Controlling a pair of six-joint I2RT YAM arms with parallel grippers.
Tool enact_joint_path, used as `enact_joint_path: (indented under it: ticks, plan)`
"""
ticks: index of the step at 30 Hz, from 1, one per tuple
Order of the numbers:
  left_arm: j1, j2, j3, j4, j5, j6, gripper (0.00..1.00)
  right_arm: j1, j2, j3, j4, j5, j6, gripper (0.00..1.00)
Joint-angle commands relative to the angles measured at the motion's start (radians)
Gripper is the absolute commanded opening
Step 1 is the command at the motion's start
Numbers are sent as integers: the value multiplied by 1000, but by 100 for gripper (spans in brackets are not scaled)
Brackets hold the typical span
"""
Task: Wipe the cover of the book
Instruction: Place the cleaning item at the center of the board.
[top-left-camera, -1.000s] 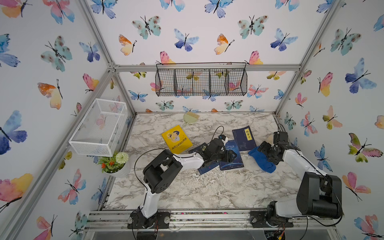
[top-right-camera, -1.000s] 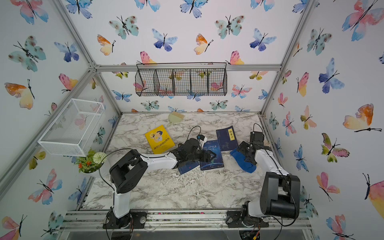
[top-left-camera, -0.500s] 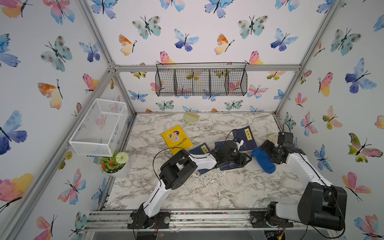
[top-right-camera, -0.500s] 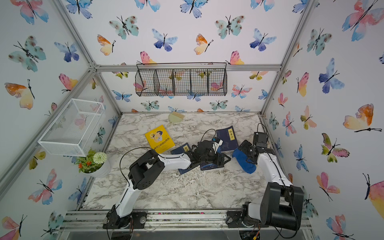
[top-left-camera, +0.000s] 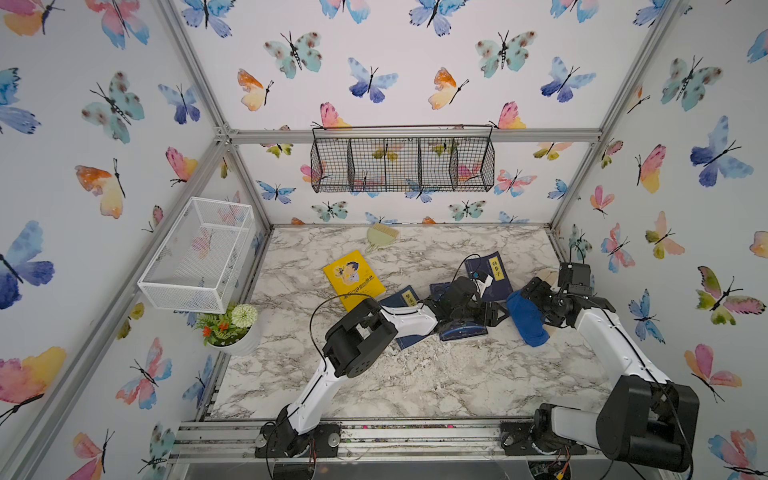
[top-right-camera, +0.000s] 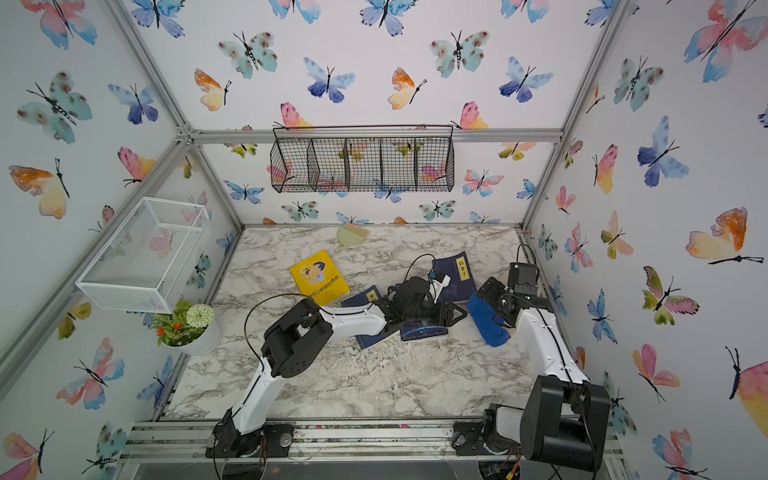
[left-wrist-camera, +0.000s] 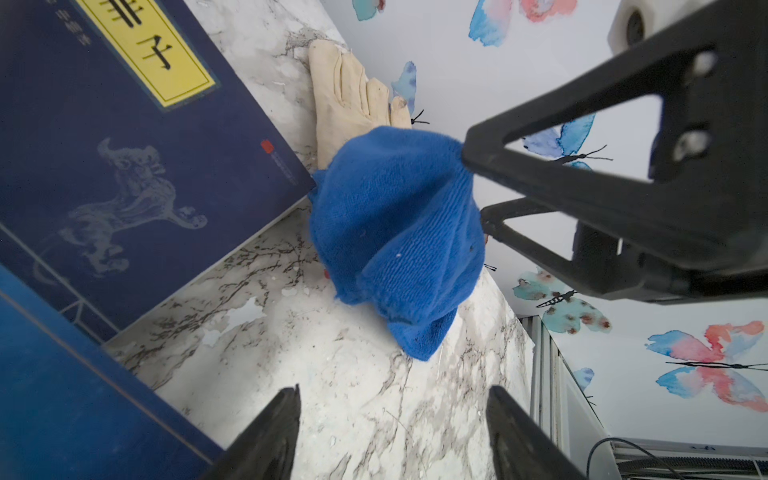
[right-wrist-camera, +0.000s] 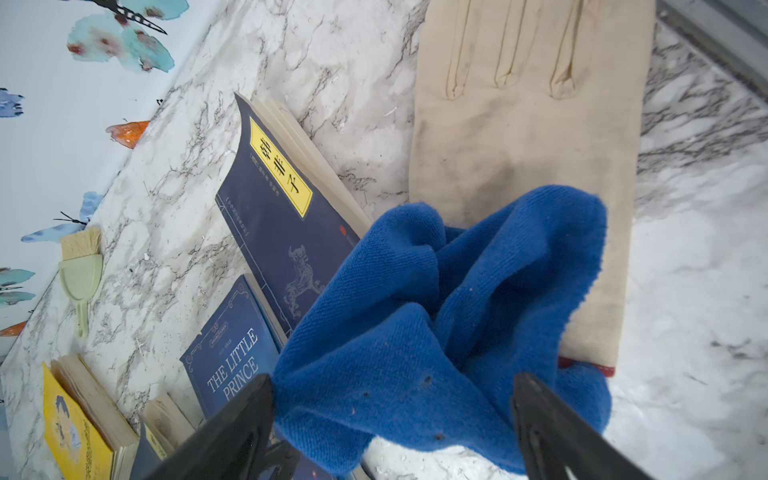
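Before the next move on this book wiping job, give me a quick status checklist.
1. Blue cloth between the right gripper's jaws: ok.
2. Firm grip on that cloth: not ok.
3. Left gripper open and empty: ok.
4. Little Prince book clear of the left arm: not ok, the arm covers it.
5. Cloth on a book cover: not ok, it hangs from the right gripper, partly over the beige glove.

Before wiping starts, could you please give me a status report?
Left gripper open, empty. Right gripper open astride cloth. Book beside cloth. Glove partly under cloth.
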Motion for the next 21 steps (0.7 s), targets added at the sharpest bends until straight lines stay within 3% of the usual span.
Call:
enact_joint_path:
  ticks: [1,21]
  plan:
    - [1,26,11,0,18,2,71,-8,-36,24,-44,-20,1,91]
    - [-1,92,109,14,31,-21,71,-8,-156,-40,-86,-32,3,91]
